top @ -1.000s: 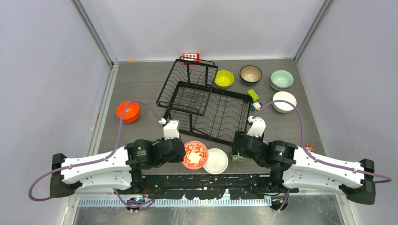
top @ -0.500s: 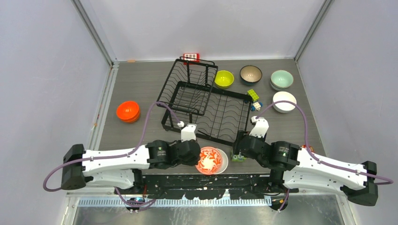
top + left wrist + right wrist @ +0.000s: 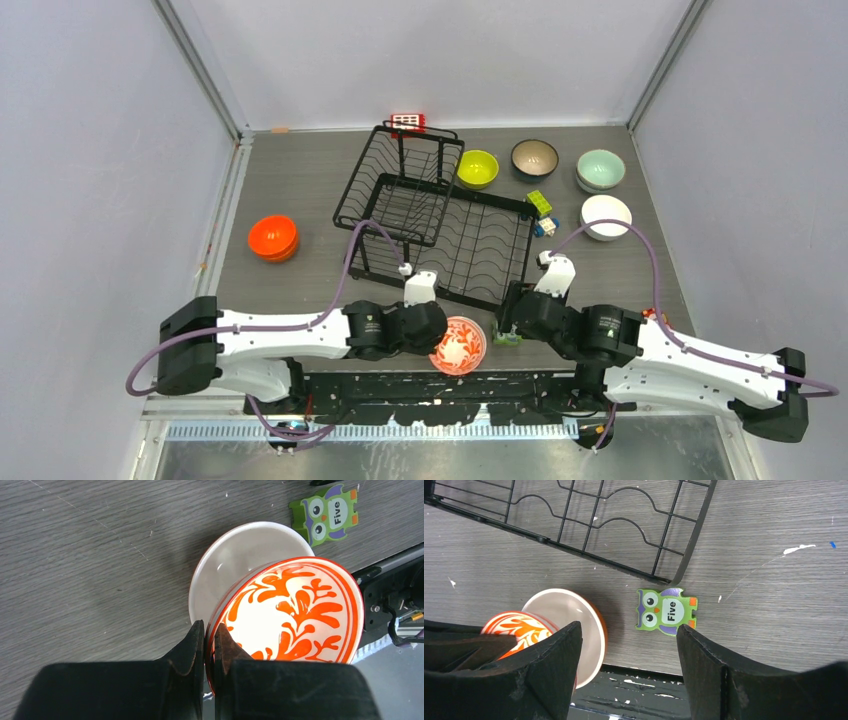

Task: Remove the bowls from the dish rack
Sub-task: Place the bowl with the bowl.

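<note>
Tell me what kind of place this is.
Probably a robot test cell, not a kitchen: a table boxed in by plain walls, a left arm and right arm bolted at its edge, and a dish rack, bowls and owl toy as props.

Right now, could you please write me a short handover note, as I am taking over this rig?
The left end effector is shut on the floral bowl at its rim, holding it tilted over the near white bowl; not released.
The right end effector is open and empty, hovering by the owl tile.
The rack holds no visible bowls.
Already out: orange bowls on the left; lime, brown, mint and far white bowl to the right of the rack.
Done: rack looks unloaded.
Left: set the floral bowl down and let go.
</note>
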Motion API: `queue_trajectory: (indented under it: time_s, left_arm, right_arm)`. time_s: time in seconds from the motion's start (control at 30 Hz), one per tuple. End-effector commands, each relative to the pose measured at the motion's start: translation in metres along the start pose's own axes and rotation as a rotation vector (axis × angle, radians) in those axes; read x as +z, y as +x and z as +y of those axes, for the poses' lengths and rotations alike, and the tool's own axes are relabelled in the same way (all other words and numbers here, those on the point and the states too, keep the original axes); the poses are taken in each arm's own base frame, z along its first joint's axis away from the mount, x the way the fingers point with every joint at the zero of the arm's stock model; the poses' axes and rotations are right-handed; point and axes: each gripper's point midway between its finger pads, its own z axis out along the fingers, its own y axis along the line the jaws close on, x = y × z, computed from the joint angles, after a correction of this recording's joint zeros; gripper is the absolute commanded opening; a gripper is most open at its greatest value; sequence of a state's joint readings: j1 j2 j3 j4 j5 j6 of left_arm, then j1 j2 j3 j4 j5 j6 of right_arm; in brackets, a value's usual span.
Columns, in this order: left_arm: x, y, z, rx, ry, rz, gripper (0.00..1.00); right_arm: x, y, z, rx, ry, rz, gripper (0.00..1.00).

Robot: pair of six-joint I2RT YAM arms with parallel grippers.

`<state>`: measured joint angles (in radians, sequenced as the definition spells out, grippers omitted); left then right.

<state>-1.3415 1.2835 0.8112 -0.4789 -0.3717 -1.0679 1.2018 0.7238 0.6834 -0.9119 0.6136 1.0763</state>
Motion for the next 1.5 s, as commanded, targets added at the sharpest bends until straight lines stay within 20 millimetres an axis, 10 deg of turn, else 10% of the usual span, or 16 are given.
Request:
queue_trajectory:
  time_s: [0.0, 0.67, 1.0, 1.47]
  left_arm:
    - [0.000, -0.028, -0.029, -0.032, 0.076, -0.100, 0.00]
    - [0.022, -0.013, -0.023, -0.008, 0.044, -0.079, 0.03]
    - [0.012, -0.015, -0.027, -0.012, 0.068, -0.078, 0.35]
    - [-0.009, -0.013, -0.018, 0.019, 0.043, -0.083, 0.50]
  right_arm:
    - [-0.001, -0.007, 0.006, 0.064, -0.033, -0.033, 0.73]
    - [0.000, -0.005, 0.008, 0.059, -0.035, -0.025, 0.73]
    - [0.001, -0.005, 0.010, 0.057, -0.038, -0.024, 0.73]
    - [0.002, -0.006, 0.016, 0.055, -0.048, -0.022, 0.73]
